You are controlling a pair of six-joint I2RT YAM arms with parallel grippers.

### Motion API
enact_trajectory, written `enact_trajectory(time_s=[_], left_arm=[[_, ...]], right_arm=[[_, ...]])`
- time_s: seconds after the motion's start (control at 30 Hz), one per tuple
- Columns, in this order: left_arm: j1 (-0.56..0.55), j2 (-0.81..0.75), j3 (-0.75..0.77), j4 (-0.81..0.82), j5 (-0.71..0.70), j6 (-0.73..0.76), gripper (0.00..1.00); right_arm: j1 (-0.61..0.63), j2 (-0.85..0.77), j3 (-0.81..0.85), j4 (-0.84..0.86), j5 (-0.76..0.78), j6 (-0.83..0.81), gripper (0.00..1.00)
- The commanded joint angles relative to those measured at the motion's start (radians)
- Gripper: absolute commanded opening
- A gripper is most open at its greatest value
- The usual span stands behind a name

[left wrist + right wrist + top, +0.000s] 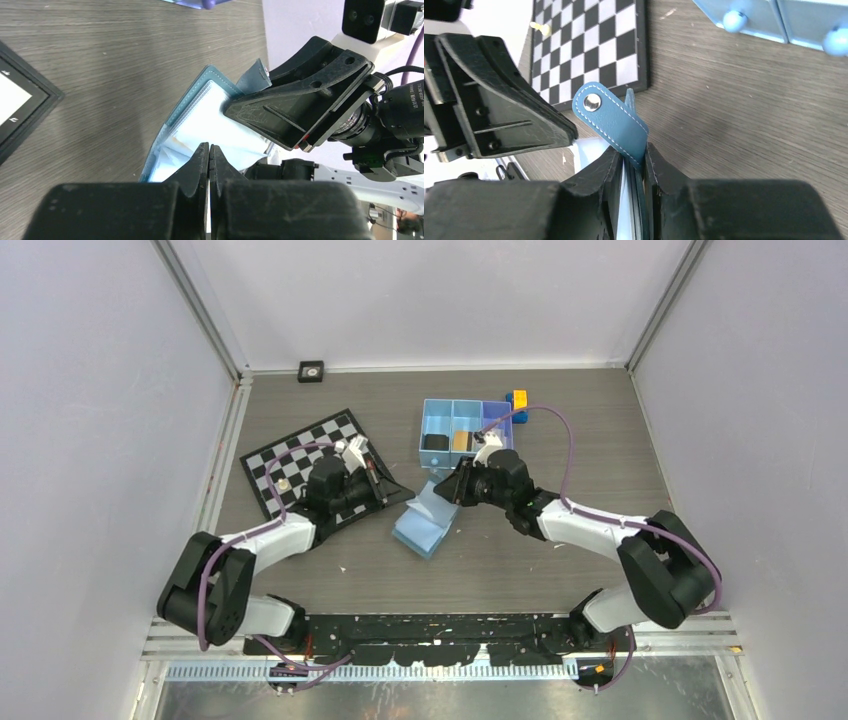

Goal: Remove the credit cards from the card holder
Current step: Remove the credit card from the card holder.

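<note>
The card holder [425, 523] is held open above the table, dark blue outside and pale blue inside. My right gripper [441, 490] is closing on its upper flap, the leaves between the jaws just below the snap strap [611, 117]. In its wrist view my right gripper [631, 155] shows a thin pale edge among those leaves. My left gripper [209, 147] is shut, its tips against the holder's pale inside [200, 120]. From above, my left gripper [405, 497] reaches in from the left. No credit cards show plainly.
A chessboard [300, 465] lies to the left under my left arm, a small piece [285, 485] on it. A blue three-compartment tray [450, 401] stands behind the holder, holding a black item [434, 442] and a tan one [460, 440]. A yellow-and-blue block [518, 405] sits beside it.
</note>
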Motion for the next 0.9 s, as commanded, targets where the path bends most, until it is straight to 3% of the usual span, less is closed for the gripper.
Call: enact_trajectory(time_s=[0.0, 0.17, 0.27, 0.57, 0.77, 0.87], left_arm=[[0.003, 0.037, 0.046, -0.049, -0.057, 0.05, 0.0], [0.003, 0.109, 0.08, -0.073, -0.026, 0.049, 0.0], [0.003, 0.111, 0.085, -0.094, -0.034, 0.06, 0.01], [0.002, -0.024, 0.077, -0.214, -0.085, 0.102, 0.27], [0.003, -0.32, -0.091, -0.109, -0.238, 0.117, 0.75], [0.002, -0.428, -0.152, -0.104, -0.322, 0.051, 0.99]], right_arm=[[-0.029, 0.04, -0.005, 0.011, -0.057, 0.032, 0.25], [-0.035, 0.043, -0.034, 0.008, 0.023, 0.041, 0.01], [-0.035, 0.017, -0.074, 0.043, 0.103, 0.073, 0.0], [-0.038, -0.124, -0.121, 0.058, 0.252, 0.144, 0.0], [-0.038, -0.279, -0.231, 0.149, 0.35, 0.215, 0.0], [-0.039, -0.359, -0.29, 0.209, 0.418, 0.267, 0.0]])
